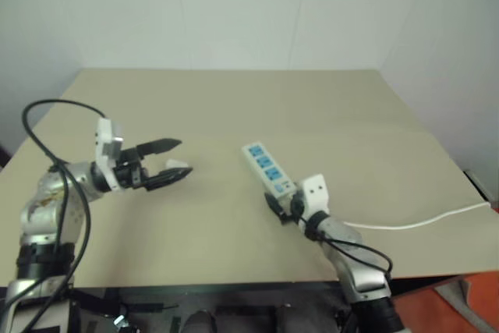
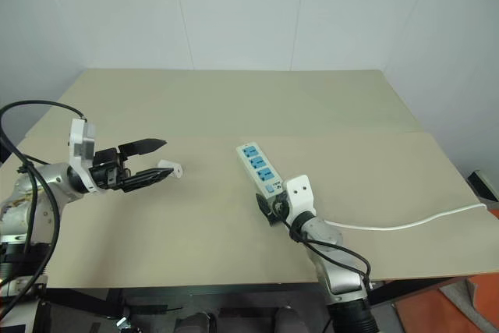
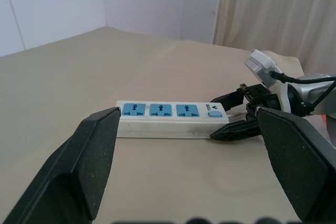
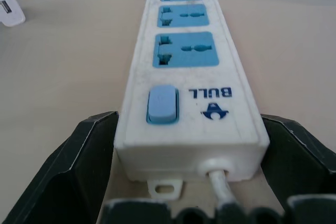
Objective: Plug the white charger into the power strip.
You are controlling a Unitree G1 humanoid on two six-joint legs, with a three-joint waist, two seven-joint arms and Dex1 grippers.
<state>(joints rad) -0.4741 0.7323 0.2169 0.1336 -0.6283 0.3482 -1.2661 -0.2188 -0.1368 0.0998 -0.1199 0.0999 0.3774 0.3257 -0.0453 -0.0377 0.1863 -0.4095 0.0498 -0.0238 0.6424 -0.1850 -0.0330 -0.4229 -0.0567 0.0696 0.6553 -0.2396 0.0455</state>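
Tabletop (image 2: 234,99): right tool (image 2: 267,210) hides power strip (image 2: 258,165) cable end.

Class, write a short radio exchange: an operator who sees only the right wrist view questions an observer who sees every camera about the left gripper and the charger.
Operator: I see the power strip between the right gripper fingers. Where is the left gripper?
Observer: The left gripper hangs open over the table, pointing across at the strip's side.
Operator: Does it hold the white charger?
Observer: No. Nothing sits between its fingers, and the charger lies on the table by its lower fingertip.
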